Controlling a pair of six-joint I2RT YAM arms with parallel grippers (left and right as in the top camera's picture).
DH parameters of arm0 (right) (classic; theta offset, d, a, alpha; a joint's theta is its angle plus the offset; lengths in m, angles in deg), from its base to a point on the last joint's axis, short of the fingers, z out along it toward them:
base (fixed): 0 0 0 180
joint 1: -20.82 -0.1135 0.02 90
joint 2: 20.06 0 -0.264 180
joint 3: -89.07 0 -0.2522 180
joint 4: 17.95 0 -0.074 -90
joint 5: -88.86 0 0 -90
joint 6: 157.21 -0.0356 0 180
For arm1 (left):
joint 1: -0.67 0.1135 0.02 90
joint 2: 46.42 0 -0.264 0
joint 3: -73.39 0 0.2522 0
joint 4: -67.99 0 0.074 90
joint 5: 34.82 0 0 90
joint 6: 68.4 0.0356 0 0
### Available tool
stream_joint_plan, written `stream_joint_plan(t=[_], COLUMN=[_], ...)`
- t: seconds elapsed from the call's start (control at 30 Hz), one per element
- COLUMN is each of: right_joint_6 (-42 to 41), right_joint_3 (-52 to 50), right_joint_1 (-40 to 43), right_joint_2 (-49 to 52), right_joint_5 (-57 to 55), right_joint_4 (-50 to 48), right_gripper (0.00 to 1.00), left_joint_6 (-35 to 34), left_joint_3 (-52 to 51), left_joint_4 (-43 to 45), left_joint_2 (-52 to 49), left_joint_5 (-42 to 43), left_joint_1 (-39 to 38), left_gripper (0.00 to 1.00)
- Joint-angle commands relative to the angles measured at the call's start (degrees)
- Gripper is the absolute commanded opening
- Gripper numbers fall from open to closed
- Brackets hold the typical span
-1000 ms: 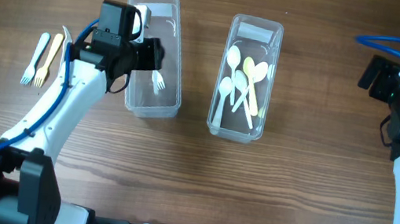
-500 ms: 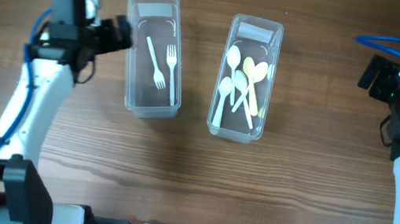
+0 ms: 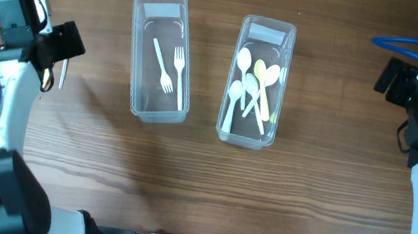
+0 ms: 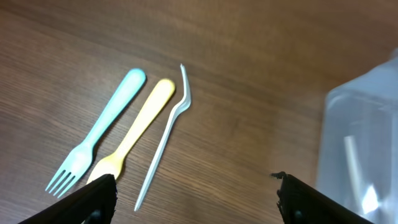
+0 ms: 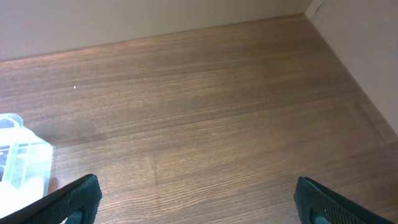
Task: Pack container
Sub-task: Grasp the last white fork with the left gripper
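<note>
The left clear container [image 3: 137,56] holds two white forks [image 3: 168,65]. The right clear container [image 3: 280,86] holds several white and yellow spoons [image 3: 251,86]. My left gripper [image 3: 65,40] is open and empty above loose cutlery on the table at the far left. In the left wrist view a light blue fork [image 4: 93,149], a yellow fork [image 4: 134,134] and a white utensil [image 4: 165,140] lie side by side ahead of the open fingers [image 4: 196,202]. From overhead the arm mostly hides them. My right gripper [image 3: 387,80] is open and empty at the far right [image 5: 199,199].
The left container's wall [image 4: 364,143] shows at the right of the left wrist view. A corner of the right container [image 5: 22,165] shows at the left of the right wrist view. The wooden table [image 3: 199,182] lies under everything.
My left gripper left a white fork in the left container, which now holds two. It swung left to hover over the loose forks. The right arm has not moved.
</note>
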Motion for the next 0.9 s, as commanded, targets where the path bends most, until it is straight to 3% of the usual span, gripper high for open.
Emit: stream_joint_plan(t=[0.0, 0.13, 0.47, 0.5, 0.53, 0.6, 0.7, 0.77, 0.87], right_joint_6=[0.61, 0.59, 0.59, 0.61, 0.61, 0.61, 0.61, 0.59, 0.61], right_joint_3=[0.17, 0.17, 0.17, 0.17, 0.17, 0.17, 0.17, 0.17, 0.17], right_joint_1=[-0.02, -0.02, -0.02, -0.02, -0.02, -0.02, -0.02, -0.02, -0.02], right_joint_2=[0.26, 0.26, 0.26, 0.26, 0.26, 0.26, 0.26, 0.26, 0.26], right_joint_5=[-0.11, -0.11, -0.11, -0.11, -0.11, -0.11, -0.11, -0.11, -0.11], right_joint_4=[-0.2, -0.2, -0.2, -0.2, -0.2, -0.2, -0.2, -0.2, -0.2], right_gripper=[1.0, 1.0, 1.0, 1.0, 1.0, 1.0, 1.0, 1.0, 1.0], left_joint_6=[9.29, 15.21, 17.14, 17.14, 17.14, 17.09, 17.07, 17.07, 15.61], left_joint_3=[0.24, 0.26, 0.24, 0.24, 0.24, 0.26, 0.26, 0.26, 0.26], left_joint_4=[1.97, 5.2, 11.82, 12.11, 12.11, 12.11, 11.82, 11.08, 10.34], left_joint_2=[-7.93, -16.17, -23.54, -23.71, -23.78, -23.78, -23.78, -23.78, -23.19], left_joint_5=[-0.28, -0.26, 0.31, 0.39, 0.39, 0.39, 0.37, 0.37, 0.42], left_joint_1=[0.22, 0.22, 0.22, 0.22, 0.22, 0.22, 0.2, 0.2, 0.11], left_gripper=[0.79, 0.81, 0.79, 0.73, 0.52, 0.31, 0.18, 0.04, 0.04])
